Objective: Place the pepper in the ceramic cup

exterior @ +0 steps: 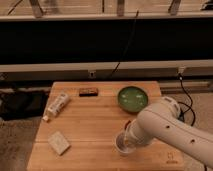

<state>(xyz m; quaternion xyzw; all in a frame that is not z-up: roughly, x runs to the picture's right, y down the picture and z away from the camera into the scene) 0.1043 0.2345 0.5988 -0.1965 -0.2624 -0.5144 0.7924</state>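
The ceramic cup (122,146) is a small pale round cup standing on the wooden table (95,127) near its front edge, right of centre. My gripper (129,135) is at the end of the white arm that reaches in from the lower right. It hangs directly over the cup's far rim and is shut. The arm's bulk covers most of the gripper and part of the cup. The pepper is hidden; I cannot tell whether it is in the gripper or in the cup.
A wide green bowl (132,98) stands just behind the arm at the back right. A white tube (56,106) lies at the left, a dark flat bar (88,91) at the back, and a pale block (59,143) at the front left. Cables hang off the right edge.
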